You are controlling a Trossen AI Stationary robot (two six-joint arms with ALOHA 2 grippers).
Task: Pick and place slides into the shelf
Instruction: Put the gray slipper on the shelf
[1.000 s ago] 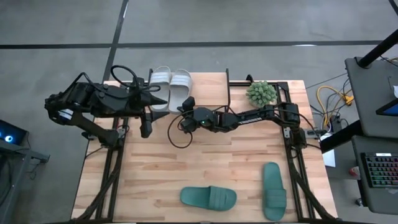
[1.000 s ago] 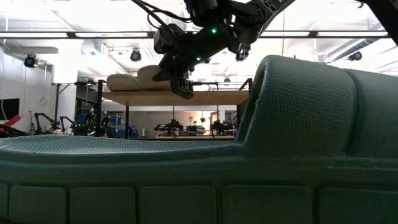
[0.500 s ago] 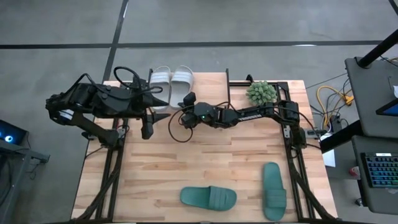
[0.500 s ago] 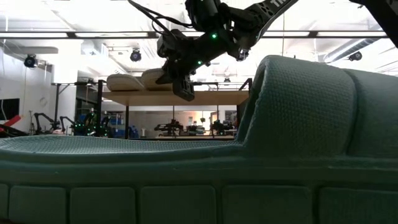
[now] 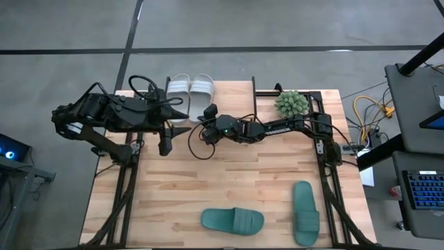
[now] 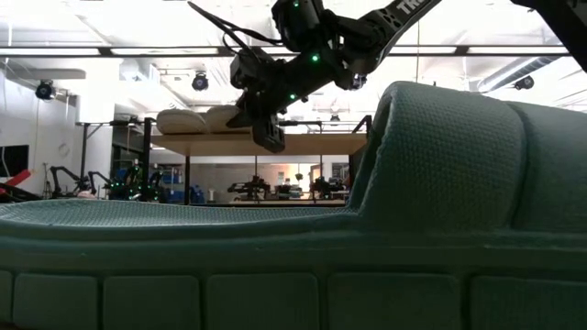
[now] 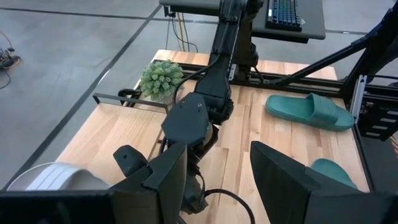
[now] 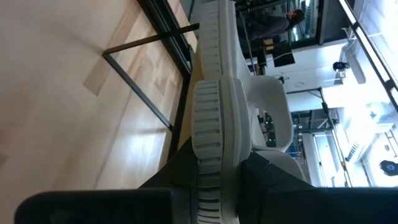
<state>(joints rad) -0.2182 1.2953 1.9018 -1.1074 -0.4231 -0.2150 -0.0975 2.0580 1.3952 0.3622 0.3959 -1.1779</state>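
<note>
Foam slide in hand: pale grey-white slide (image 8: 214,124), lying on the shelf (image 6: 312,144) plank next to its twin (image 5: 179,92).
Right gripper (image 5: 208,114): at the shelf's front edge, clenched on that slide's heel end, with 1 finger against each side of the sole.
Left gripper (image 7: 217,177): waiting just off the shelf's front corner, fingers spread and holding nothing.
Doing the step well: probably set the sole flat and parallel to the twin, release gently, then back straight off the shelf without dragging the heel.
Teal slides (image 5: 232,221) (image 5: 305,212): 2, well apart from the shelf at the table's opposite edge.
Textures: ribbed foam strap, rounded thick sole, smooth light wood plank, thin black metal legs.
</note>
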